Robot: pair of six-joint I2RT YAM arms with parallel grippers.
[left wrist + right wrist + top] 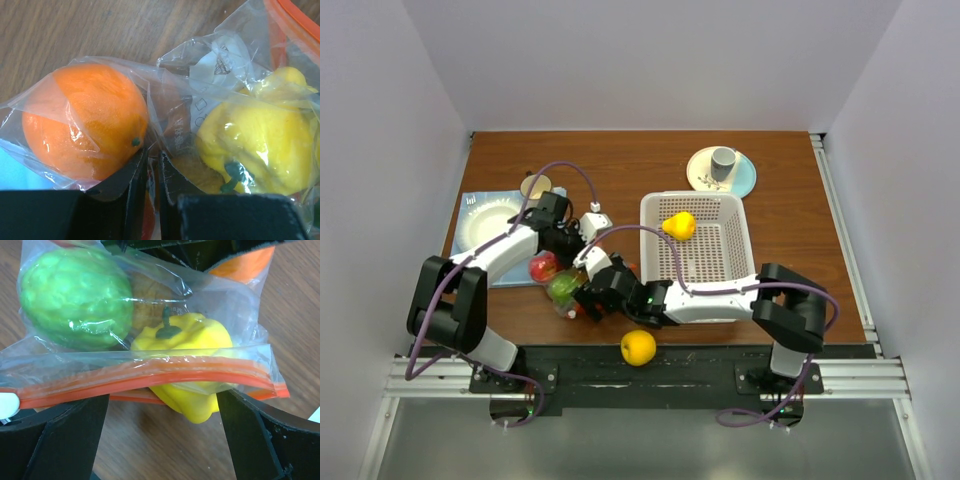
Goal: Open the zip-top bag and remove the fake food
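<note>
The zip-top bag (pixel 566 290) lies near the front left of the table and holds fake food. In the left wrist view an orange (pixel 85 120) and a yellow pepper (pixel 255 145) sit inside the bag (pixel 175 100). My left gripper (pixel 152 155) is shut on a fold of the bag's plastic between them. In the right wrist view the orange-red zip strip (pixel 150 377) runs across my open right gripper (pixel 160 402). The yellow pepper (pixel 190 340) bulges out under the strip, beside a green fruit (pixel 75 295). A yellow pear (pixel 679 225) lies in the basket. A yellow fruit (pixel 638 347) lies loose.
The white basket (pixel 720 250) stands to the right of the bag, above my right arm. A grey cup (pixel 723 162) stands on a plate (pixel 745 178) at the back right. A pale plate on a blue mat (pixel 485 225) lies at the left. A red fruit (pixel 542 266) is in the bag.
</note>
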